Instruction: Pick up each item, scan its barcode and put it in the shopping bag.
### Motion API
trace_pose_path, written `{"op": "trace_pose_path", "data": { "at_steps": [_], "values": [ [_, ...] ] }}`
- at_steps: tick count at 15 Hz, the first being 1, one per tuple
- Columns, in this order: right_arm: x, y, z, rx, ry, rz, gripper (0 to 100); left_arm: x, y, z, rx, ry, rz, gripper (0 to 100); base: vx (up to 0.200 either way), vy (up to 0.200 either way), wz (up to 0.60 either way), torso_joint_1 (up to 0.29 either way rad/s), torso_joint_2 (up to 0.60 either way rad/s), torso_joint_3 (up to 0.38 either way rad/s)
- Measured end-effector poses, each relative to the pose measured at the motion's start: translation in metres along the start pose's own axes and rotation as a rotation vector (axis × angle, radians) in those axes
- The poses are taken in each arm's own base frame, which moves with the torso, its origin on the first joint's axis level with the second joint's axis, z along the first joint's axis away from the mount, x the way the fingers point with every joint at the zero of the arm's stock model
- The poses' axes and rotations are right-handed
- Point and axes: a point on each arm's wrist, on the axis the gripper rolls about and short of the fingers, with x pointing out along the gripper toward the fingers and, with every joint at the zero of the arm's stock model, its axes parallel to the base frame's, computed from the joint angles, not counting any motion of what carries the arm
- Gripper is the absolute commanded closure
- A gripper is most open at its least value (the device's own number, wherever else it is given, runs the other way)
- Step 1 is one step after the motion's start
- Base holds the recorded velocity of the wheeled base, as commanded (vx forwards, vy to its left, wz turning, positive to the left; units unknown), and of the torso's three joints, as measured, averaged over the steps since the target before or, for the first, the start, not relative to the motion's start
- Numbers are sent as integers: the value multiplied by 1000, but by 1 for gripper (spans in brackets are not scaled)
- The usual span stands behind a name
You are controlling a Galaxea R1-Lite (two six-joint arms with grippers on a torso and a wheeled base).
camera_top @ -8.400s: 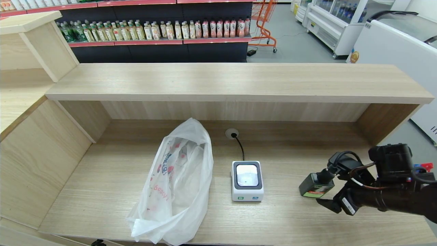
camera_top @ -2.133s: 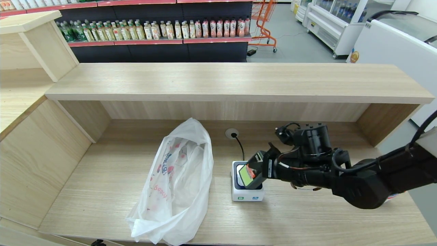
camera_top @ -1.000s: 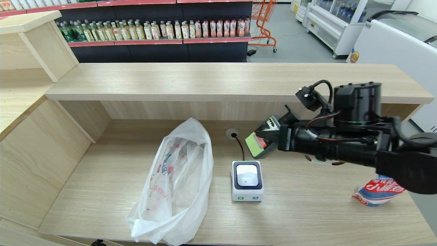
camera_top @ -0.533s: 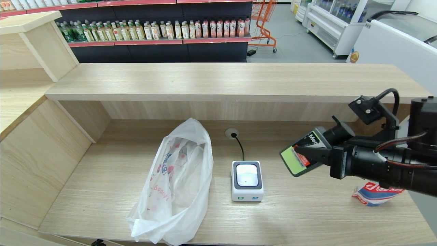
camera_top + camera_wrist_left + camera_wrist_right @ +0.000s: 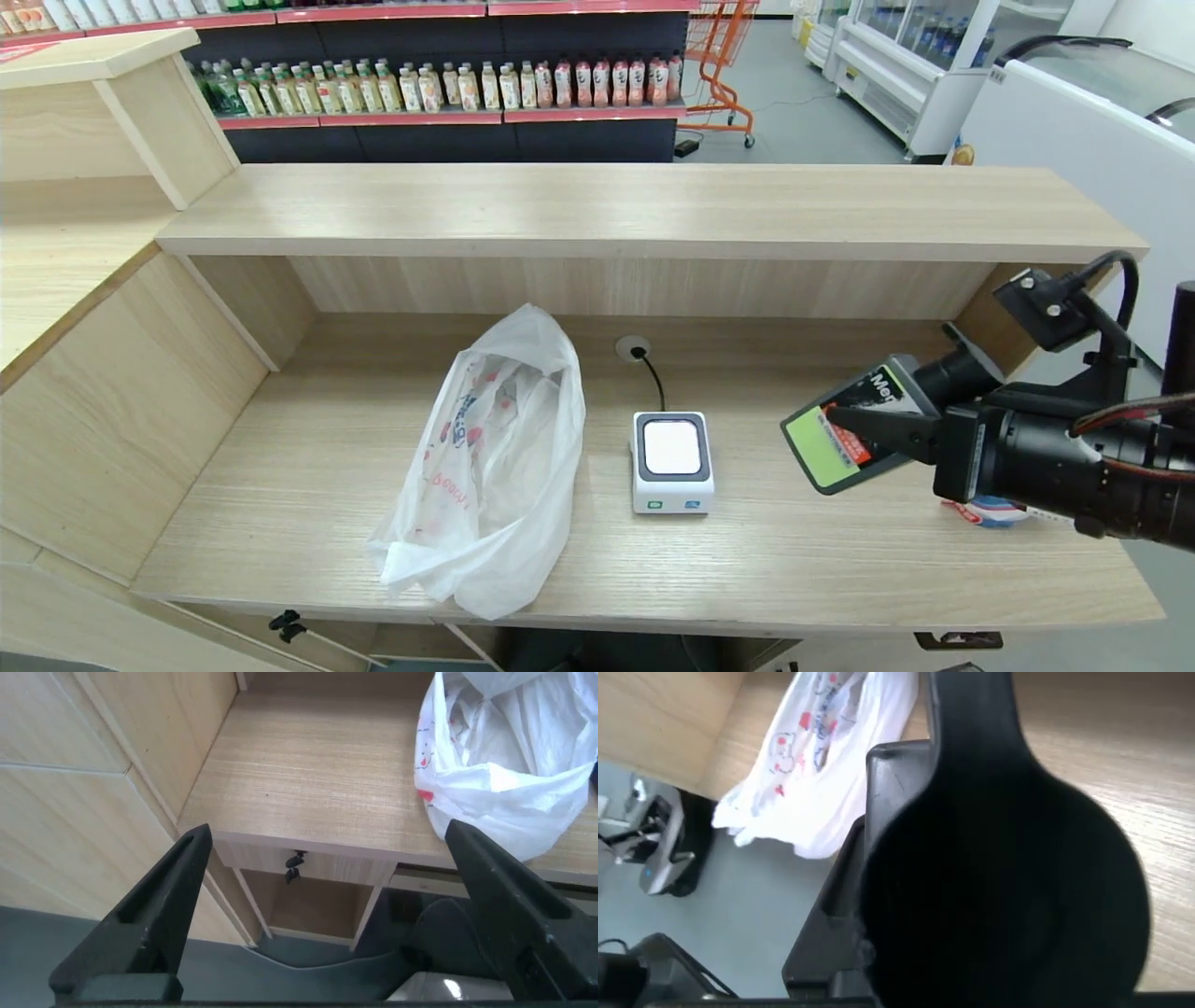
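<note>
Right hand (image 5: 868, 427) clamps small black and lime-green carton (image 5: 820, 450), right of white barcode scanner (image 5: 671, 462). Likely light, stiff, slick: grip flat sides. Left hand (image 5: 327, 845) splayed.

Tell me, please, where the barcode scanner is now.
In the head view, the barcode scanner sits on the counter, right of the shopping bag and left of the black box.

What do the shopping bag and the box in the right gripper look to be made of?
Shopping bag: thin plastic film, white, semi-translucent, slightly glossy; it lies crumpled and slumped, with print showing through.
Box: probably printed cardboard with a smooth finish, judging by its flat faces and sharp edges; rigid plastic is not ruled out.
</note>
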Motion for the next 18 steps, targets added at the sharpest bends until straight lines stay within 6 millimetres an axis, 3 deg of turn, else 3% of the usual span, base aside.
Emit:
{"op": "trace_pose_path", "data": {
  "at_steps": [6, 10, 14, 18],
  "values": [
    [0, 7, 0, 255, 12, 33, 100, 0, 0, 0, 0, 0, 0, 0, 0, 200, 0, 13, 9, 1],
    [14, 17, 6, 337, 29, 75, 100, 0, 0, 0, 0, 0, 0, 0, 0, 0, 0, 0, 0, 0],
    [41, 17, 0, 354, 88, 62, 100, 0, 0, 0, 0, 0, 1, 0, 0, 0, 0, 0, 0, 0],
    [90, 28, 1, 338, 135, 90, 100, 0, 0, 0, 0, 0, 1, 0, 0, 0, 0, 0, 0, 0]
  ]
}}
